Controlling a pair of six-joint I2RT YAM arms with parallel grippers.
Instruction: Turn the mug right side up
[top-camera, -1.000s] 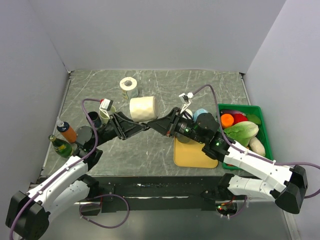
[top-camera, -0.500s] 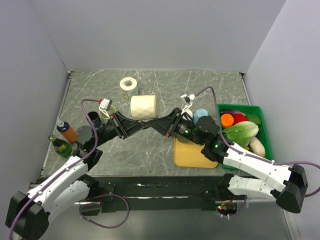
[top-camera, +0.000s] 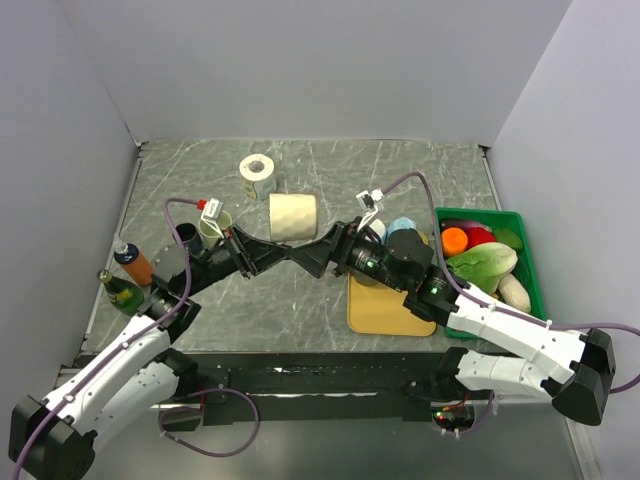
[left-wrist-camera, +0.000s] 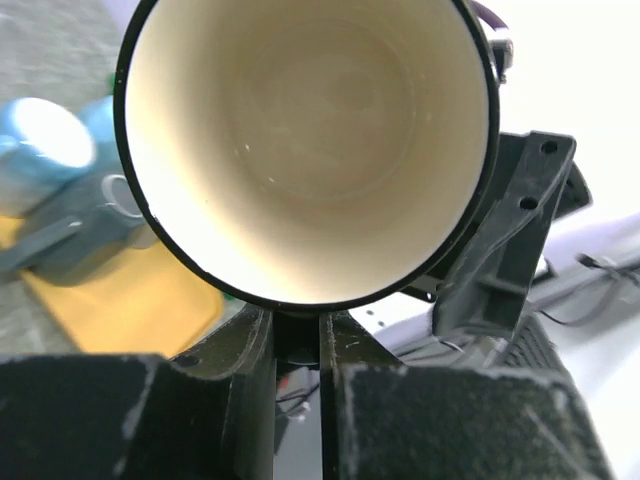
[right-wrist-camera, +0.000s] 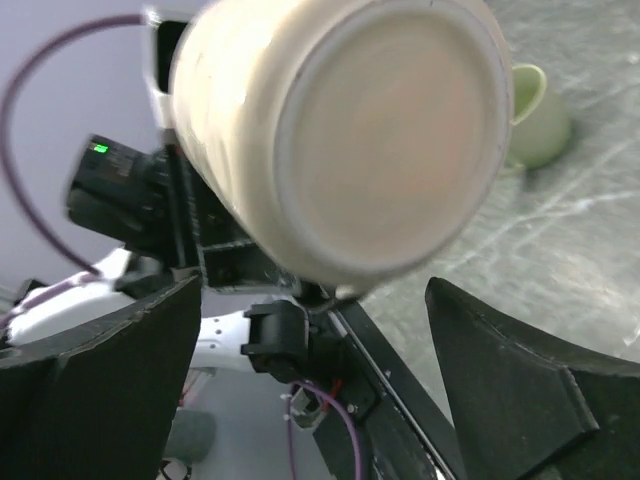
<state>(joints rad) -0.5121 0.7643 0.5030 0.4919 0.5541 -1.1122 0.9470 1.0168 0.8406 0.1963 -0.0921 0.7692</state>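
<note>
Half done: the cream ceramic mug (top-camera: 293, 215) hangs on its side over the middle of the grey marbled surface (top-camera: 400, 180), neither inverted nor upright.
Nearest, at centre frame in the top view, the left end effector (left-wrist-camera: 297, 345) is pinched together under the mug's rim, apparently on the handle, with the mouth facing its camera. The right end effector (right-wrist-camera: 312, 300) stands wide apart on either side of the mug's base, gripping nothing. What looks left is to tip the mouth upward and set the mug down, keeping off the pale green cup (top-camera: 213, 225) to the left and the white roll (top-camera: 257, 168) farther back.
</note>
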